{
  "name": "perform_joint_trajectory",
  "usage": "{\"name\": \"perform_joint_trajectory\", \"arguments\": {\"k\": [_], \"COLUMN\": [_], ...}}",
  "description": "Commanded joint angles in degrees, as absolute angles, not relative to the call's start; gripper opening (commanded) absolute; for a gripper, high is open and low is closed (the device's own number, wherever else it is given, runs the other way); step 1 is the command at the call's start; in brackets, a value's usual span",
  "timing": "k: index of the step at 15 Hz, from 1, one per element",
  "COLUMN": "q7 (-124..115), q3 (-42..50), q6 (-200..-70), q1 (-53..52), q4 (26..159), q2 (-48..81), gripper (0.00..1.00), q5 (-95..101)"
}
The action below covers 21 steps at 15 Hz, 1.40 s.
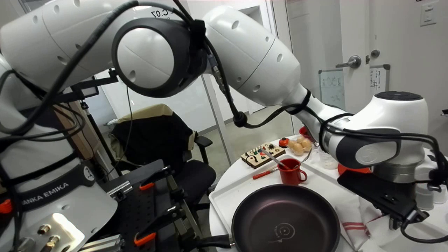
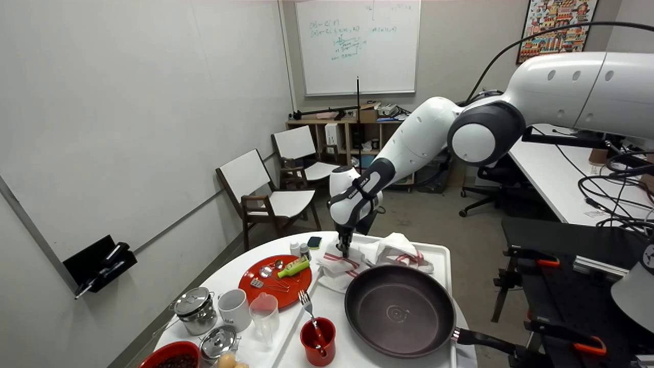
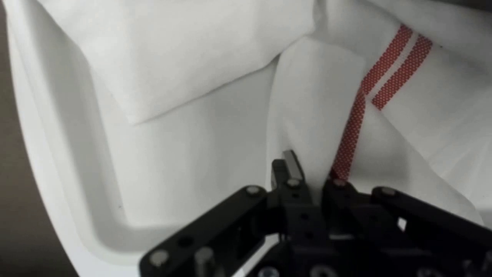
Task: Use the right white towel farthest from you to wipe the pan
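The large black pan [image 1: 285, 210] stands on the white tray, and it also shows in an exterior view [image 2: 393, 291] with its handle pointing toward the robot base. A white towel with red stripes [image 2: 340, 265] lies beside the pan, and in the wrist view [image 3: 319, 88] its fold runs between my fingers. My gripper [image 3: 313, 173] points down, nearly closed, with this cloth between the fingers; the right fingertip is hidden by the cloth. It also shows in an exterior view [image 2: 344, 251] at the towel. A second white towel [image 2: 396, 248] lies bunched on the tray behind the pan.
A red mug [image 1: 291, 173] holding utensils stands close to the pan on the tray [image 2: 443, 255]. A red plate [image 2: 250, 283] with small utensils and a green bottle lies beside the tray. Cups and metal pots [image 2: 196, 312] stand farther along the round table.
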<state>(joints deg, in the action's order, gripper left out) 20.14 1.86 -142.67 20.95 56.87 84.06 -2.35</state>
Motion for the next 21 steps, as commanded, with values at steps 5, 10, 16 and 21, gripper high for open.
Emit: {"name": "perform_joint_trajectory", "arguments": {"k": [5, 10, 16, 21], "q7": [27.7, 25.5, 24.4, 23.3], "q3": [-3.2, -1.2, -0.6, 0.2], "q6": [-153.0, -157.4, -163.3, -170.5], "q1": [25.1, 23.1, 21.4, 18.4], "q4": [67.1, 80.1, 94.6, 107.6], "q2": [77.6, 69.3, 60.0, 52.6], "gripper": [0.02, 0.02, 0.02, 0.02], "q5": [-2.9, -2.1, -0.1, 3.5]}}
